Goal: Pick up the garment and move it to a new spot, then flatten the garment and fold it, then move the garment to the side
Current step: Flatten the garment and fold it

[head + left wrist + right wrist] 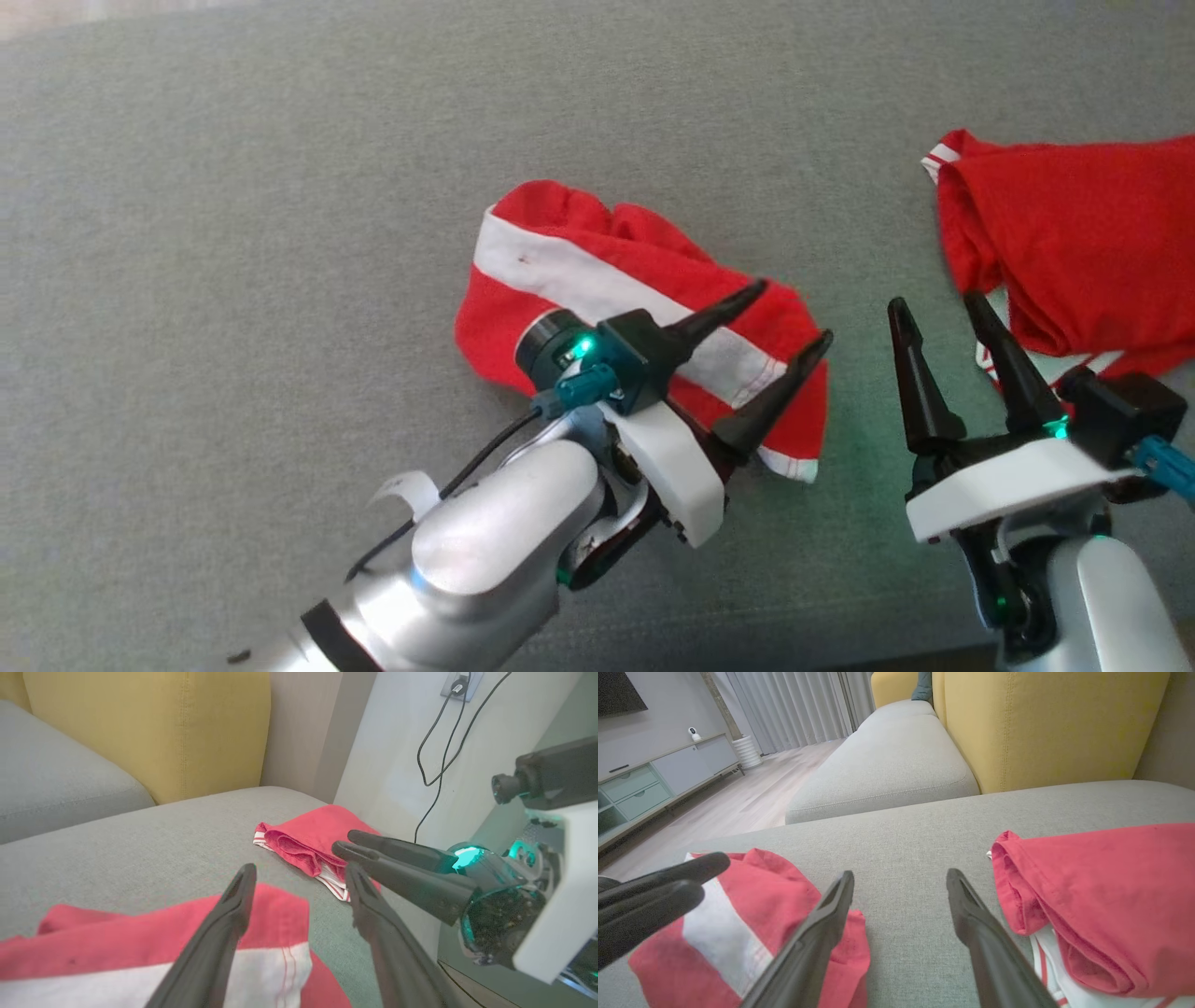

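Observation:
The garment [597, 271], red with a broad white band, lies folded in a compact bundle on the grey sofa seat [233, 280]. My left gripper [794, 313] hovers over its right end, open, with nothing between the fingers. In the left wrist view the garment [140, 947] lies under my left gripper [300, 870]. My right gripper [936, 303] stands open over bare seat just right of the bundle. In the right wrist view my right gripper [900, 875] points at the gap, with the garment [752, 905] to its left.
A second red garment with white trim [1074, 243] lies bunched at the right, close to my right gripper. A yellow back cushion [1045, 723] rises behind the seat. A wall with a hanging cable [434, 742] borders the sofa's end. Bare seat stretches to the left.

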Available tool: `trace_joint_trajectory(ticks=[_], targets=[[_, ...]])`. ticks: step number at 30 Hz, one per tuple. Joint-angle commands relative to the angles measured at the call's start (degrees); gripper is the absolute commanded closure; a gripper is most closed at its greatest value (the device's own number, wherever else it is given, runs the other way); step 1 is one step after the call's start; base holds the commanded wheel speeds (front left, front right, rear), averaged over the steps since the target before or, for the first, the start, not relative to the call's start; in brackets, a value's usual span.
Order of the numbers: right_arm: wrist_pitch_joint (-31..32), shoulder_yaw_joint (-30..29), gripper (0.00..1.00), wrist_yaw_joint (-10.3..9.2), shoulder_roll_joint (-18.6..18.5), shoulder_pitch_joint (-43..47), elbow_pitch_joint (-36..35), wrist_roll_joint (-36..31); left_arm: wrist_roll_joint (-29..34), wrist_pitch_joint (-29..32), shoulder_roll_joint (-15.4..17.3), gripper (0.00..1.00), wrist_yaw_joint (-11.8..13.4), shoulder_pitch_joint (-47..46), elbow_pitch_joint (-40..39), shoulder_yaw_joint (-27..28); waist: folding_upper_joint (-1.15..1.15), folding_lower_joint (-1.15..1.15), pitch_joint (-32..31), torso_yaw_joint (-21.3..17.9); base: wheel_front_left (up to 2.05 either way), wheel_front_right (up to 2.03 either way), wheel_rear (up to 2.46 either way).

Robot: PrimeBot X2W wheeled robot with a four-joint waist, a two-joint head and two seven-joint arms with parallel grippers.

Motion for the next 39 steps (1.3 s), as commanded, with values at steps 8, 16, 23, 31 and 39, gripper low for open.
trace_joint_trajectory(ticks=[8,16,23,31,39], targets=[[-0.82,1.72,0.0,-0.05,-0.8,-1.22,-2.24,-1.23,3.93,-1.41,4.37,0.0,7.94,1.79,-7.16,10.95,0.0,0.0,-2.16,3.11,0.0,0.0,0.0],[-0.45,1.43,0.0,-0.05,-1.1,-0.66,-2.45,-1.45,4.5,-1.43,11.7,0.0,14.52,12.61,-13.56,27.33,0.0,0.0,-3.85,5.17,0.0,0.0,0.0],[0.32,1.61,0.0,-0.05,-1.65,0.44,-2.44,-1.8,5.78,-1.44,16.06,0.0,12.91,22.87,-17.14,37.45,0.0,0.0,-5.94,6.24,0.0,0.0,0.0],[1.12,1.89,0.0,-0.05,-1.85,2.34,-2.48,-1.66,8.77,-1.44,17.38,0.0,10.91,29.07,-19.1,40.35,0.0,0.0,-8.08,6.43,0.0,0.0,0.0],[1.79,1.73,0.0,-0.05,-1.58,3.92,-2.81,-1.44,10.26,-1.44,16.53,0.0,10.96,32.36,-20.22,41.29,0.0,0.0,-9.47,6.34,0.0,0.0,0.0]])
